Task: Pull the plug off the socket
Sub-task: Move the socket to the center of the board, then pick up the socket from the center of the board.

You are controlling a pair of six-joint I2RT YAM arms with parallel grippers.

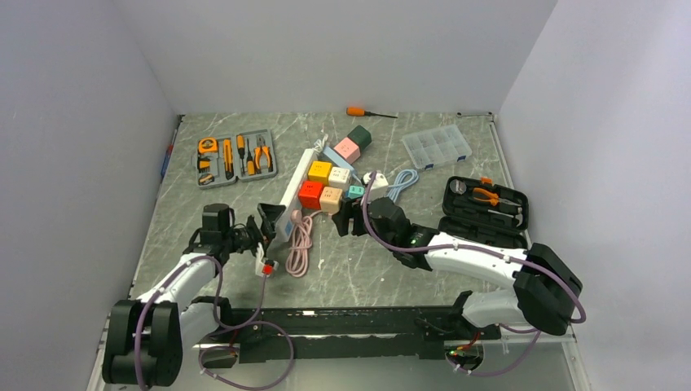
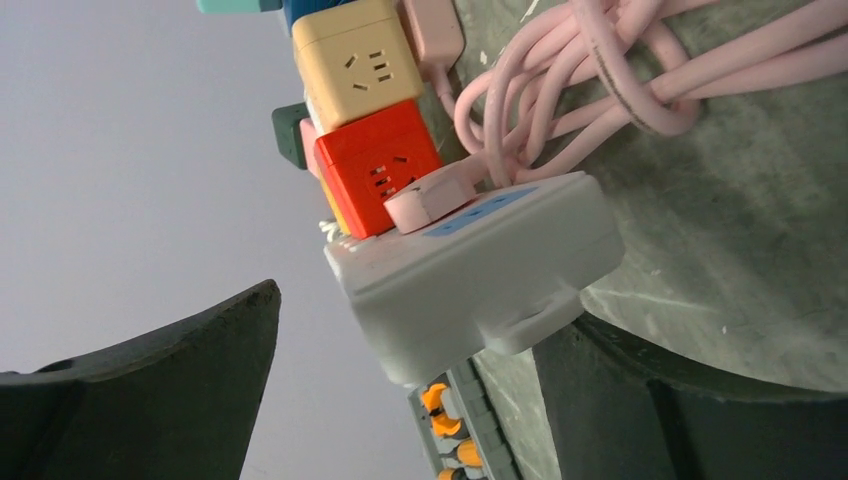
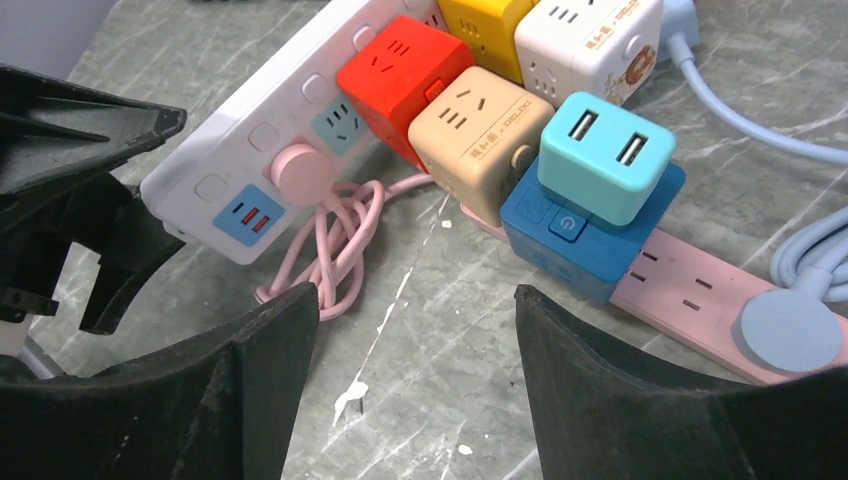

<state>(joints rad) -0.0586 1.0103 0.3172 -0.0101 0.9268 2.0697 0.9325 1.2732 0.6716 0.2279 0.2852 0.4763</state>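
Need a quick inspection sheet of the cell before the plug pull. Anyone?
Surface: marbled grey table, white specks.
Job's things: pink round plug seated in white power strip.
Clutter: cube sockets, pink strip, grey tool kit, black tool case, organizer box, screwdriver.
Grippers: left gripper open, straddling the white strip's end; right gripper open, empty.
Cables: pink cord bundled beside the strip; blue cord.
Surroundings: plain walls.

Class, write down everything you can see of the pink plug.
The pink plug is a round, flat-faced disc of smooth, pale pink plastic. It sits plugged into the white power strip, near its end, next to a blue USB panel. Its pink cord leaves one side and lies in a looped bundle on the table beside the strip. Nothing grips it.
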